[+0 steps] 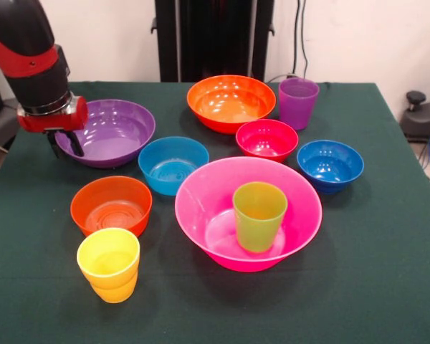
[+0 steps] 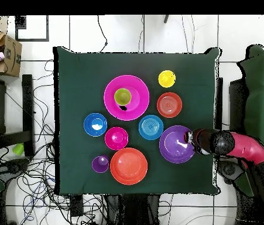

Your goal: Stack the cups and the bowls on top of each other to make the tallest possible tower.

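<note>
The big pink bowl stands at the table's near middle with the lime green cup upright inside it. My gripper is open at the left rim of the big purple bowl, one finger outside and one inside. In the overhead view the gripper is at that bowl's right rim. The yellow cup, small orange bowl, light blue bowl, red bowl, dark blue bowl, big orange bowl and purple cup stand apart, unstacked.
The green table ends close to the left of my gripper. The black pedestal stands behind the big orange bowl. In the overhead view a cardboard box sits off the table, and cables lie on the floor.
</note>
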### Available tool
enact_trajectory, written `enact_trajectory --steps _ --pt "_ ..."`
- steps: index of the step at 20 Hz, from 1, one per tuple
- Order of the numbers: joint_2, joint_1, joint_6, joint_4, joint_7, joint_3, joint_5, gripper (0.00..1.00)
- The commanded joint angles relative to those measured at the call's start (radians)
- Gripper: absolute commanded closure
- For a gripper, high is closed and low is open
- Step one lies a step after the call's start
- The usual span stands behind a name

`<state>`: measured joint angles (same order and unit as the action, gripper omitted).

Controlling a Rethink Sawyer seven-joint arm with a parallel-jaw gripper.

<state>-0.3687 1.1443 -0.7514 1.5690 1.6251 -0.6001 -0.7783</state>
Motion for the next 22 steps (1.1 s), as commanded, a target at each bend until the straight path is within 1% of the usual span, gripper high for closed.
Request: enact_trajectory --steps 1,6,8,12,15,19,22 --pt "0.040 -0.044 0.004 -0.020 -0.287 -0.002 -0.112 1.00" --pt "0.021 -0.046 0.010 -0.005 -0.274 0.003 -0.116 1.00" --pt "-0.032 -0.045 -0.015 0.032 -0.273 -0.009 -0.091 1.00" --pt "-0.168 -0.048 -0.080 0.124 -0.244 -0.026 -0.028 1.00" --pt "-0.220 -0.067 -0.130 0.142 -0.227 -0.038 0.013 1.00" --pt "-0.273 -0.083 -0.160 0.182 -0.189 -0.044 0.057 1.00" --pt "-0.296 -0.094 -0.184 0.189 -0.176 -0.050 0.080 1.00"
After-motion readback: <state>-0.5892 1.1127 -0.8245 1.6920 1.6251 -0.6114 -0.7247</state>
